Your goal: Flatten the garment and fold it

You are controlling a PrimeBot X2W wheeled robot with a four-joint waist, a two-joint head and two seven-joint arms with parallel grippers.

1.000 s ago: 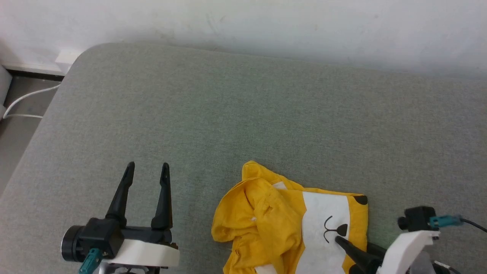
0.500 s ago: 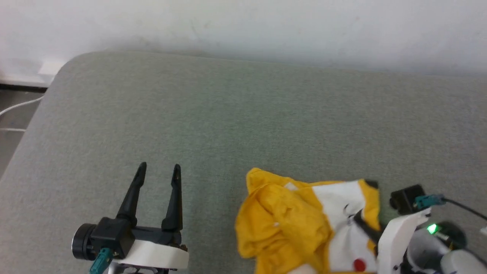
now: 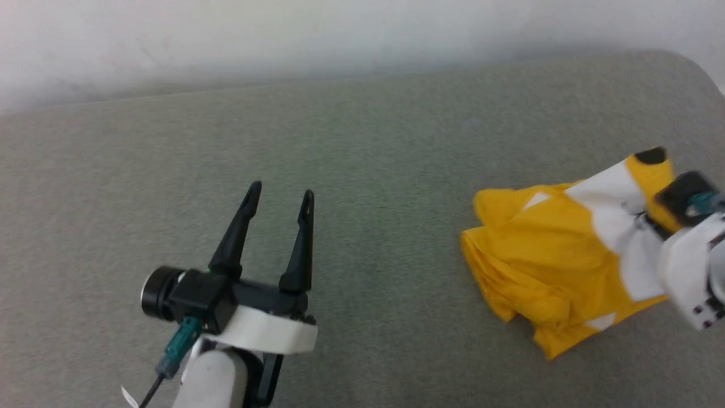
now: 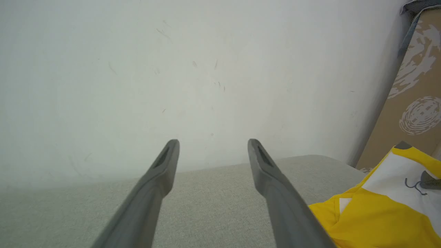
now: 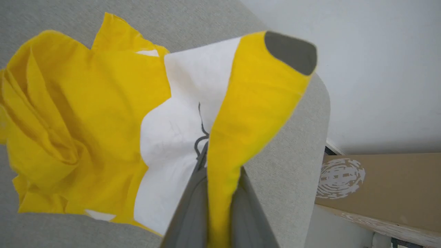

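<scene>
The garment is a bright yellow shirt with a white print and thin black marks, bunched up on the grey cushion at the right of the head view. My right gripper is shut on a fold of it at the white print, and that edge is lifted. In the right wrist view the yellow fold runs between the two fingers of the right gripper, with the rest of the garment hanging crumpled to the left. My left gripper is open and holds nothing, well left of the cloth. In the left wrist view the left gripper points at the wall, garment at lower right.
The grey cushioned surface runs back to a white wall, and its rounded corner lies just beyond the garment. A brown cardboard box stands past that edge, also seen as the box in the left wrist view.
My right gripper has shut on the garment's printed part and pulled it up and to the right. The head view has swung right. The left gripper stays open.
</scene>
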